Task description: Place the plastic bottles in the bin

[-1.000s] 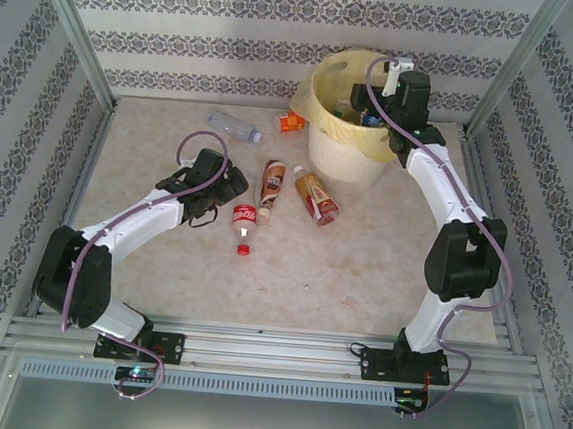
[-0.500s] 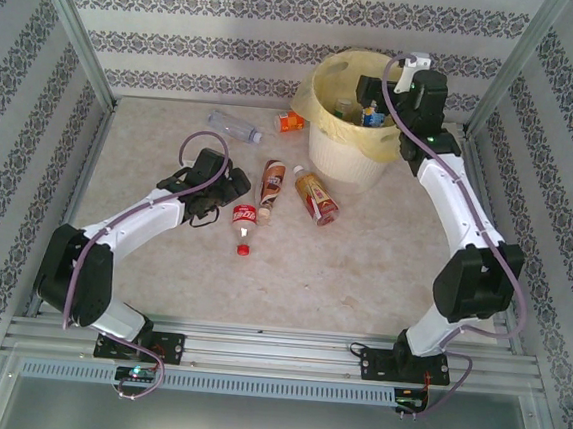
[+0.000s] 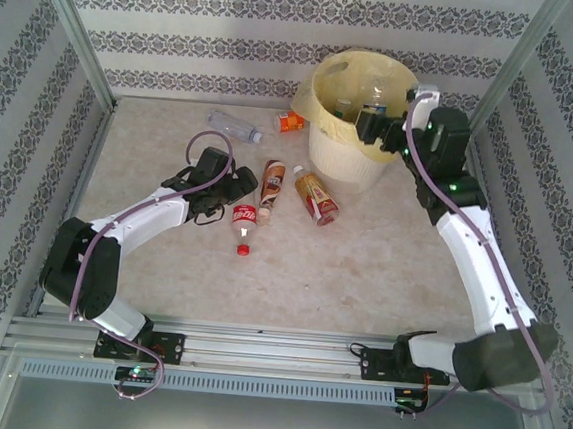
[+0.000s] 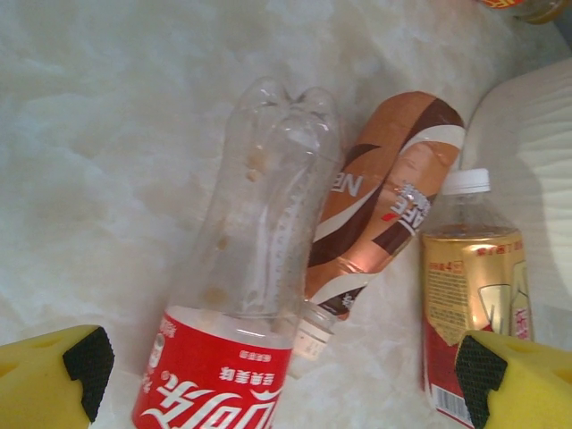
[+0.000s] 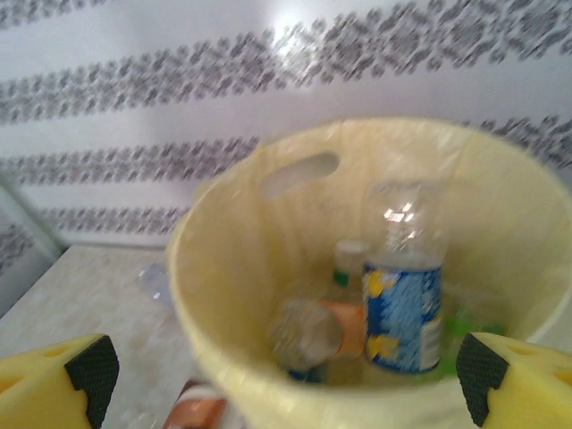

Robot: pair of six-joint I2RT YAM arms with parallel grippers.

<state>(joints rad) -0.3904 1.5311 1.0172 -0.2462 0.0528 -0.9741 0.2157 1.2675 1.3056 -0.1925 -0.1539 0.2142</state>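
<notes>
— So, the left gripper?
— Spread wide and empty, over the red-labelled bottle lying on the table beside a brown-labelled bottle.
— And the right gripper?
— Also agape, holding nothing, facing the bin, where a blue-labelled bottle stands.

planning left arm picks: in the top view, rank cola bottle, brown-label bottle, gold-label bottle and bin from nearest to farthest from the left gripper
1. cola bottle, right at the left gripper
2. brown-label bottle, just to its right
3. gold-label bottle, further right
4. bin, far right at the back
</notes>
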